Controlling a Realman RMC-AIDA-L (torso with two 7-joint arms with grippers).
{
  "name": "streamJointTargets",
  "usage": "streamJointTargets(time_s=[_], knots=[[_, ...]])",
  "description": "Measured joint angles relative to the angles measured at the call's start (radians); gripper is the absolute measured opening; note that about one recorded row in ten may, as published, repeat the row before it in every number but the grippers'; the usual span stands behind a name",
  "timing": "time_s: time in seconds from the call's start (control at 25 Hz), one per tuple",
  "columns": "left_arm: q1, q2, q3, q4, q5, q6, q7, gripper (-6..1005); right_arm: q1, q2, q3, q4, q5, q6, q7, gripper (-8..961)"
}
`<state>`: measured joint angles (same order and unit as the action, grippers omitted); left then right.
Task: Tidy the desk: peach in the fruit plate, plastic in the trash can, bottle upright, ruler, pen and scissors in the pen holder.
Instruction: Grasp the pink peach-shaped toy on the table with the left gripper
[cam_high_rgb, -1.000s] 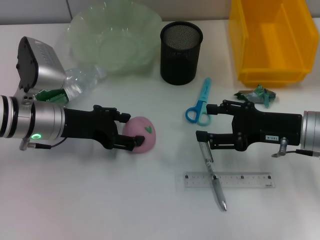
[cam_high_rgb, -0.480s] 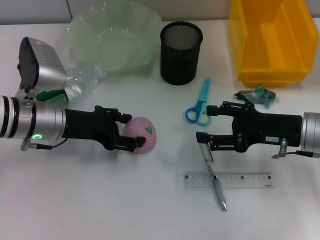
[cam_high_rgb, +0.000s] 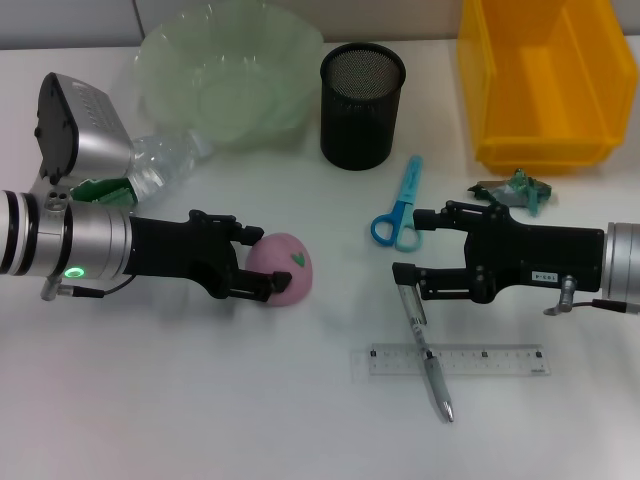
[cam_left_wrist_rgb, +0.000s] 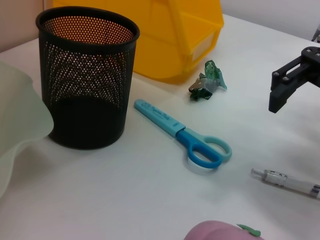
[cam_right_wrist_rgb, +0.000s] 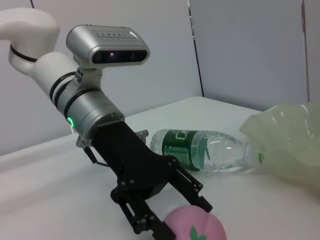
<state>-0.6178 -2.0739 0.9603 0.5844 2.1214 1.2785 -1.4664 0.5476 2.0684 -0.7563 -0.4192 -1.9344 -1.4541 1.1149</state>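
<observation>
On the left, the bottle (cam_high_rgb: 160, 160) lies on its side on the worktop (cam_high_rgb: 200, 400), near the pale green fruit plate (cam_high_rgb: 230, 75). The left gripper (cam_high_rgb: 262, 268) is low at the peach (cam_high_rgb: 284, 268), its fingers apart on either side of the fruit, not yet pressed on it as far as I can judge. The plate lies behind the peach, so the lift must go away from the robot. In the middle stand the pen holder (cam_high_rgb: 362, 105) and the scissors (cam_high_rgb: 398, 215). The right gripper (cam_high_rgb: 405, 246) is open above the upper end of the pen (cam_high_rgb: 426, 355), whose long axis runs toward the robot across the ruler (cam_high_rgb: 458, 361).
</observation>
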Motion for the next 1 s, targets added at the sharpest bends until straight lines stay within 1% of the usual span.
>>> streamJointTargets(time_s=[0.28,0.52,0.76,1.0], knots=[[-0.001,0.000,0.000,0.000,0.000,-0.010,0.002,798,0.004,-0.001,0.000,-0.001,0.000,0.010,0.001,803],[-0.004,0.000,-0.001,0.000,0.000,-0.016,0.003,608,0.006,-0.001,0.000,-0.001,0.000,0.011,0.001,802],[-0.008,0.000,0.001,0.000,0.000,-0.009,0.002,378,0.007,-0.001,0.000,-0.003,0.000,0.011,0.002,800],[-0.008,0.000,0.002,0.000,0.000,-0.008,0.001,302,0.008,-0.001,0.000,-0.003,0.000,0.011,0.004,798]])
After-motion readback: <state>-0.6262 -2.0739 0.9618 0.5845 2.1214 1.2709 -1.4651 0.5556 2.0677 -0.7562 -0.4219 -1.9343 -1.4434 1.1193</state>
